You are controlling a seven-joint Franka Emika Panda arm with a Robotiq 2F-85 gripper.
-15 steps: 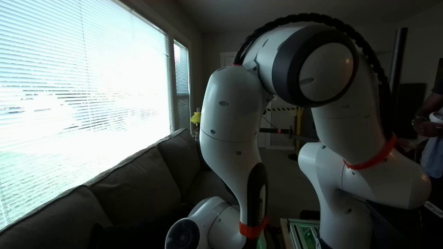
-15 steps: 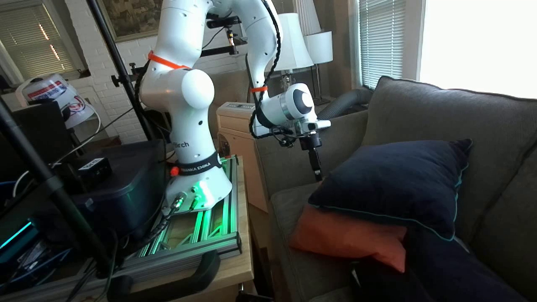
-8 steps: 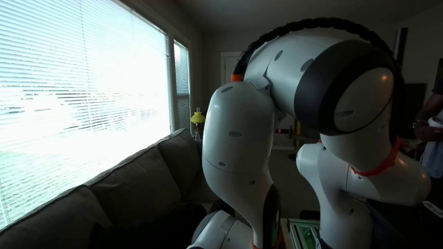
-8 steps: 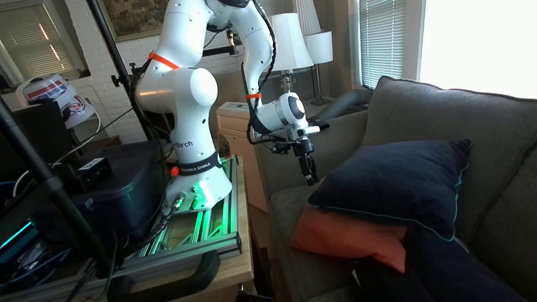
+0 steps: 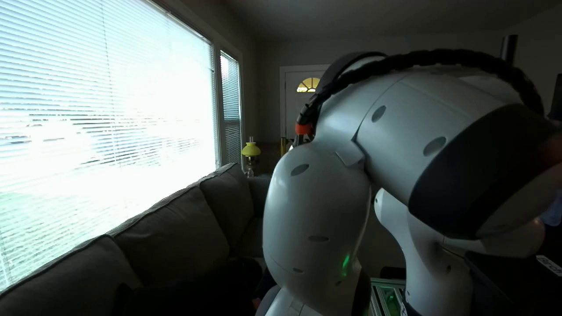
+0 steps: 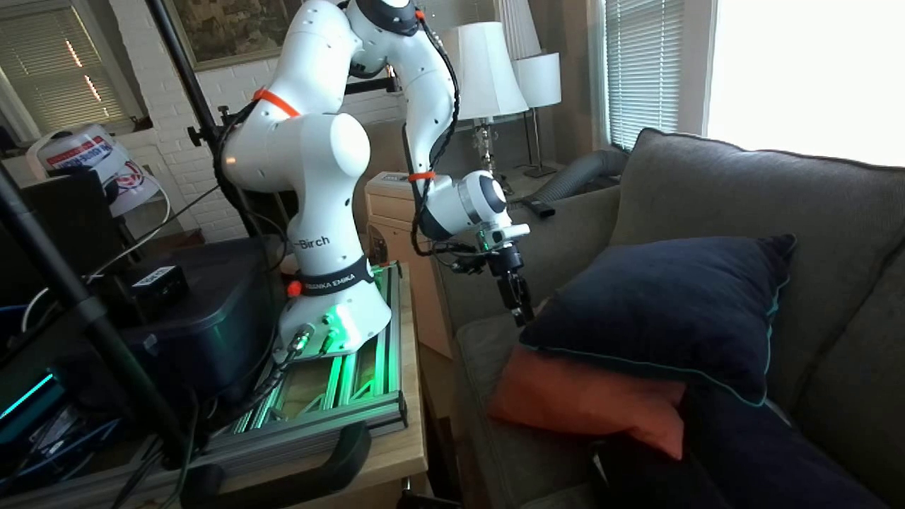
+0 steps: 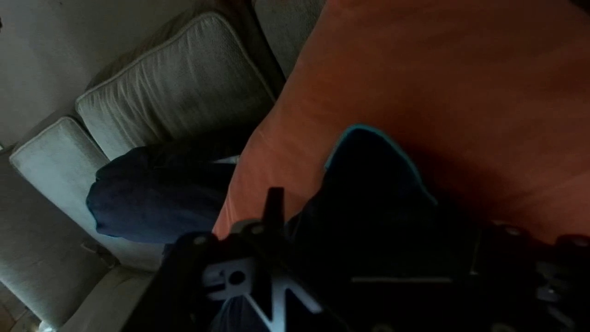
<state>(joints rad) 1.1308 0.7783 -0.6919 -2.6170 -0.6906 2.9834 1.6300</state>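
Note:
My gripper (image 6: 522, 318) points down at the near left corner of a navy pillow (image 6: 664, 311) in an exterior view. That pillow has teal piping and lies on top of an orange pillow (image 6: 587, 399) on the couch. In the wrist view the navy pillow's corner (image 7: 368, 157) reaches up between the jaws, which stand wide apart with the orange pillow (image 7: 461, 83) beyond. One finger (image 7: 274, 205) shows dark against the orange cloth; the opposite one is nearly lost in shadow. Whether either finger touches the navy cloth is too dark to tell.
A grey couch (image 6: 749, 184) with a backrest and an armrest surrounds the pillows. Further along it lies another dark pillow (image 7: 152, 198). Lamps (image 6: 488, 71) and a grey hose (image 6: 587, 173) stand behind the armrest. The arm's base sits on a wooden table (image 6: 406, 445).
My gripper has come down and slightly left in an exterior view, to the navy pillow's corner. The arm's elbow has lowered and swung closer to the camera. The pillows look unmoved.

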